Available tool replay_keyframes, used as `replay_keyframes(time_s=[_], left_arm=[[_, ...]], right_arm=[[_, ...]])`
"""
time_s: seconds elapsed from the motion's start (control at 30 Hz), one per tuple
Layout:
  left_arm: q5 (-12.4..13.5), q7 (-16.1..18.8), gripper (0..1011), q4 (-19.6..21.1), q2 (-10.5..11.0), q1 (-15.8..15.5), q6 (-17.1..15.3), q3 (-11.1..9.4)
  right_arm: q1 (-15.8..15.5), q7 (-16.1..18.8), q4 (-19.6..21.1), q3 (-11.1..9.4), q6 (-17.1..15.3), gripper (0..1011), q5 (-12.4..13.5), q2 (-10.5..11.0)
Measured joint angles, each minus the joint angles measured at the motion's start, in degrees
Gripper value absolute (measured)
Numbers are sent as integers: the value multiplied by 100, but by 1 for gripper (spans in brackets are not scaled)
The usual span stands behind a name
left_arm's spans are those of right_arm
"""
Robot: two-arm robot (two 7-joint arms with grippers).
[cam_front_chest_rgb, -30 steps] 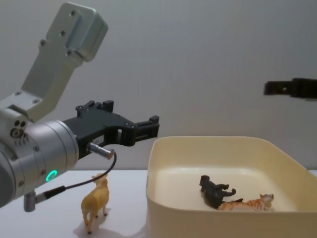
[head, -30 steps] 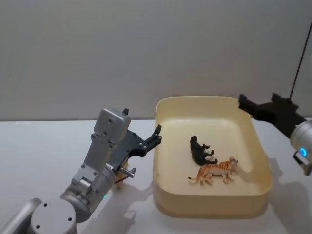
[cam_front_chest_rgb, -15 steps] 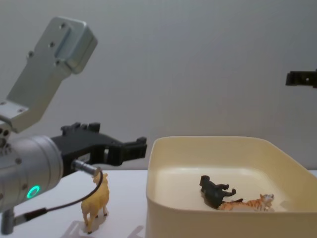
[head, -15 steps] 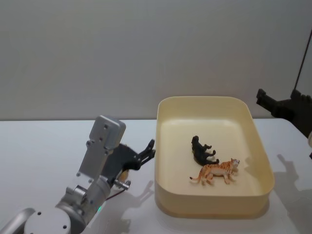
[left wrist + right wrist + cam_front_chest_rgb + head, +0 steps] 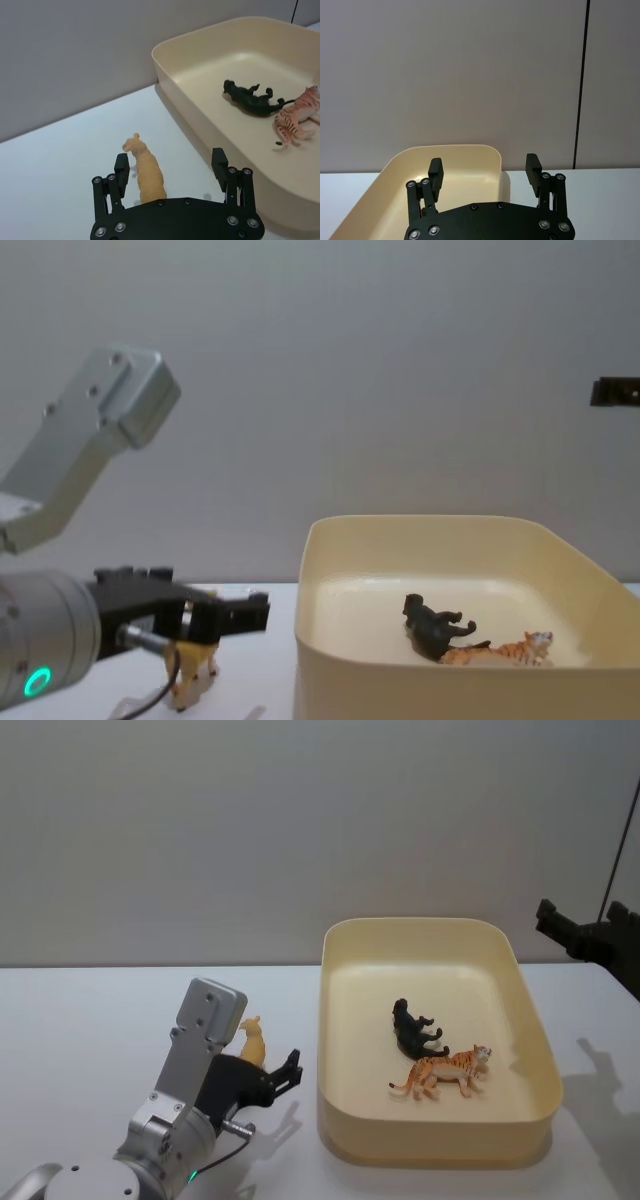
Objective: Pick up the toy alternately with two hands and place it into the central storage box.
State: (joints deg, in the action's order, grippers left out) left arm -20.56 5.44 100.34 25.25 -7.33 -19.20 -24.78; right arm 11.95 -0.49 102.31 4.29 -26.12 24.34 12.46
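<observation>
We take the cream-yellow storage box (image 5: pixel 437 1135) as our landmark. Our left gripper (image 5: pixel 170 167) is low over the white table (image 5: pixel 90 1020), just to the left of the box's left wall. Its fingers (image 5: pixel 121 167) are spread wide, and a tan toy animal (image 5: pixel 145 171) stands upright between them; in the left wrist view one finger is just beside the toy's flank and the other is well apart from it, nearer the box. We cannot tell whether any finger touches the toy. In the chest view the toy's legs (image 5: pixel 191 684) rest on the table below the gripper's black fingers, left of the box.

Inside the box, a black toy animal (image 5: pixel 414 1029) lies on its side near the middle of the floor, and an orange striped tiger (image 5: pixel 443 1070) lies just beside it, toward the box's near wall. The two are close together; whether they touch is unclear.

Our right gripper (image 5: pixel 485 177) is raised above the table beyond the box's far right corner, clear of the box. Its fingers are wide apart and hold nothing.
</observation>
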Motion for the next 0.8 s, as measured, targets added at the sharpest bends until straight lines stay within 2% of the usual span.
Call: replay_keyframes(time_s=[0.2,0.5,0.8], left_arm=[[-78,12,1002,-224,-89,-60,-181,26],[-81,-98,994,-589,-237,-227,-209,61],[-67,-166,765,-769,-316,-315,-209,76]], right_arm=[[-11,-10,16,-9,9,1001,10,9],[-19,-17,26,-17,15,1001,17,15],[-24,-23,32,-23,19,1001,23,19]])
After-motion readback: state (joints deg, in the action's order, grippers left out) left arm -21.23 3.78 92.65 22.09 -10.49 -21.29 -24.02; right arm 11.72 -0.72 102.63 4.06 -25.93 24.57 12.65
